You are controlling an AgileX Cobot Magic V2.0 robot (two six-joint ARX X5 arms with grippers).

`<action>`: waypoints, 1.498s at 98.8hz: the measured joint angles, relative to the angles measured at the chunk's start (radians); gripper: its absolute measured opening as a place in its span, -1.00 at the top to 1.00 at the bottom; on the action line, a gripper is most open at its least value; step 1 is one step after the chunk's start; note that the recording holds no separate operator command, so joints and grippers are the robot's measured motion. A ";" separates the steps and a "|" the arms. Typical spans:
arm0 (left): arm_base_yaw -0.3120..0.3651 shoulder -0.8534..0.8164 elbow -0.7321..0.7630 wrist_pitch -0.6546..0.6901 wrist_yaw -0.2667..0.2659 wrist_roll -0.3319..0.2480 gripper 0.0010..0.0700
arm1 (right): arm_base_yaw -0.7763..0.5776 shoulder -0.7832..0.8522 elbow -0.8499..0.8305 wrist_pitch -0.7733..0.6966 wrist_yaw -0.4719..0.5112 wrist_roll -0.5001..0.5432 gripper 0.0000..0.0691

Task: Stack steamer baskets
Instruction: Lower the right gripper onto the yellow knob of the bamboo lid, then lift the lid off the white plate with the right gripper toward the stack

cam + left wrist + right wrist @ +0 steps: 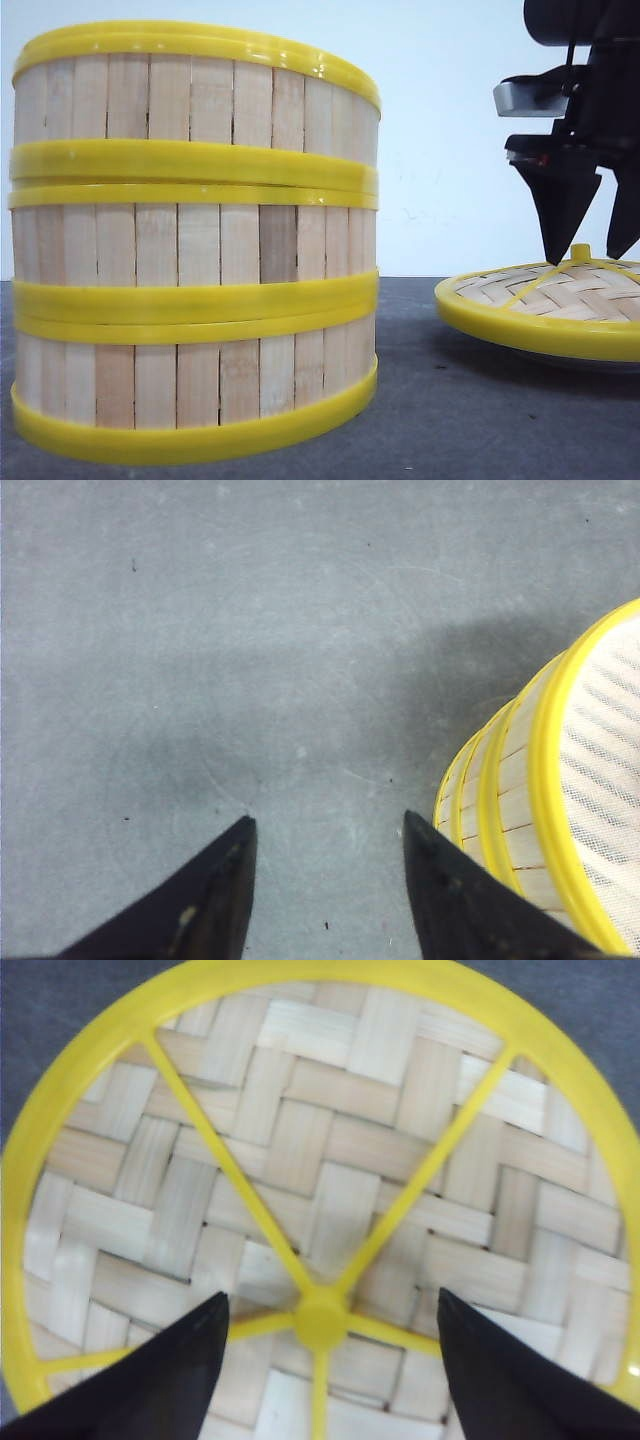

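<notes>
Three steamer baskets [195,245] sitting stacked at 9 o'clock, right gripper [325,1318] hovering wide astride the lid [545,300] knob [321,1317], left gripper [325,825] gaping beside the stack.

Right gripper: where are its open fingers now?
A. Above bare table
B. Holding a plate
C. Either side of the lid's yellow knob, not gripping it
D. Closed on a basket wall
C: the right gripper is open, its fingers flanking the knob of the woven lid.
</notes>
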 joint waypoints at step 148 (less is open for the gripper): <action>0.000 0.000 0.000 0.001 0.000 0.000 0.23 | 0.123 0.001 0.595 -0.301 -0.132 -0.013 0.83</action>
